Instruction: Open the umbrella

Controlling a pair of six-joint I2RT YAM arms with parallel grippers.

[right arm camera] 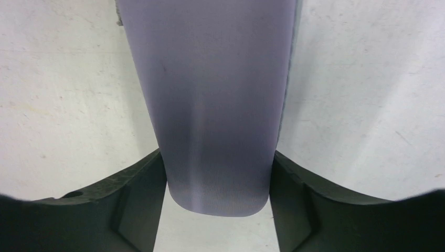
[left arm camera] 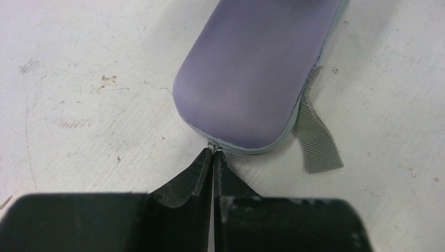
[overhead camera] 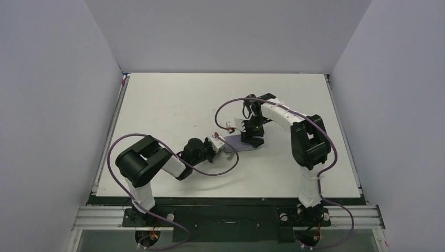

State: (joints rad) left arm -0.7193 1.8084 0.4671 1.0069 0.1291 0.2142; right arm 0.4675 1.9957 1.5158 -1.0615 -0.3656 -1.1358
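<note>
**Item 1. Umbrella** (overhead camera: pixel 240 145): packed flat, showing only a smooth lavender oblong outer (left arm camera: pixel 252 79) with rounded ends. It lies on the desk right of centre, between the two arms. The right wrist view shows its length running straight away from the camera (right arm camera: pixel 210 105).

**Item 1a. Zip** (left arm camera: pixel 257 149): pale grey, running round the edge of the rounded end nearest the left arm.

**Item 1b. Zip pull** (left arm camera: pixel 212 146): small and metallic, at the very tip of that end.

**Item 1c. Strap** (left arm camera: pixel 316 144): grey webbing, a short loose tab coming off the zip edge and lying flat on the desk beside the umbrella.

**Item 2. Left hand** (left arm camera: pixel 212 153): low over the desk at the umbrella's near end (overhead camera: pixel 223 143). Fingers pressed together with no gap, their tips nipping the zip pull.

**Item 3. Right hand** (right arm camera: pixel 218 176): reaching in from the far side (overhead camera: pixel 251 135). It straddles the umbrella's other end, one black finger (right arm camera: pixel 141 199) against each long side, opening across its width.

**Item 4. Desk** (overhead camera: pixel 173 100): white, with scuffs and small brownish marks (left arm camera: pixel 78 79). It carries the umbrella.
</note>
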